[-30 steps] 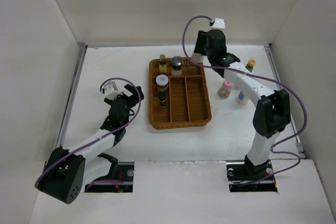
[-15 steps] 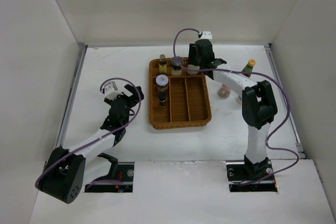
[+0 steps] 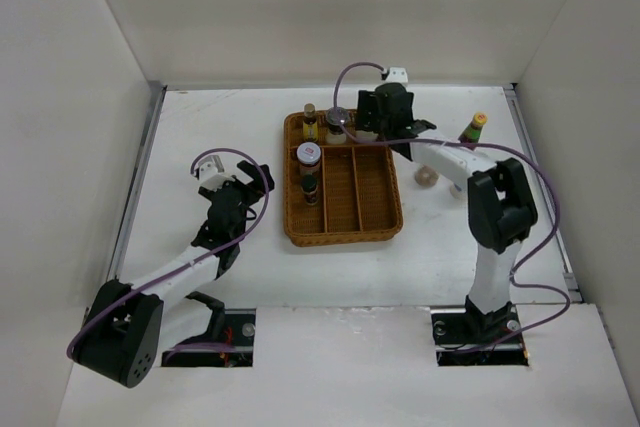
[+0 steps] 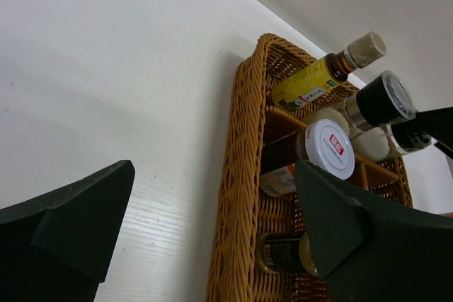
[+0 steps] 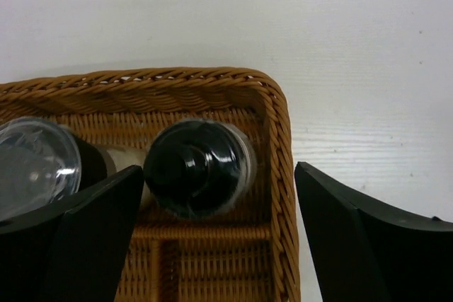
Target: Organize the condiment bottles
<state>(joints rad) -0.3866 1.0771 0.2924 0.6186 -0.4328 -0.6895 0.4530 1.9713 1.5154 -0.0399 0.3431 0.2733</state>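
The brown wicker tray (image 3: 345, 227) holds a yellow-label bottle (image 3: 310, 123), a silver-lidded shaker (image 3: 336, 124), a white-lidded jar (image 3: 308, 155) and a small dark jar (image 3: 311, 188). My right gripper (image 3: 378, 119) hangs open over the tray's back right corner. In the right wrist view a black-capped bottle (image 5: 198, 167) stands upright in that corner compartment between my spread fingers (image 5: 92, 224), just set down. The shaker (image 5: 35, 164) is beside it. A yellow-capped sauce bottle (image 3: 474, 128) and a pink-lidded jar (image 3: 425, 178) stand on the table right of the tray. My left gripper (image 3: 232, 187) is open and empty, left of the tray.
White walls close in the table on the left, back and right. The right arm's forearm (image 3: 450, 157) and cable lie over the bottles outside the tray. The tray's two long right compartments (image 3: 370, 187) hold nothing. The left wrist view shows the tray's left rim (image 4: 241, 196).
My right gripper has come down over the tray's back right corner. The left arm has not moved.
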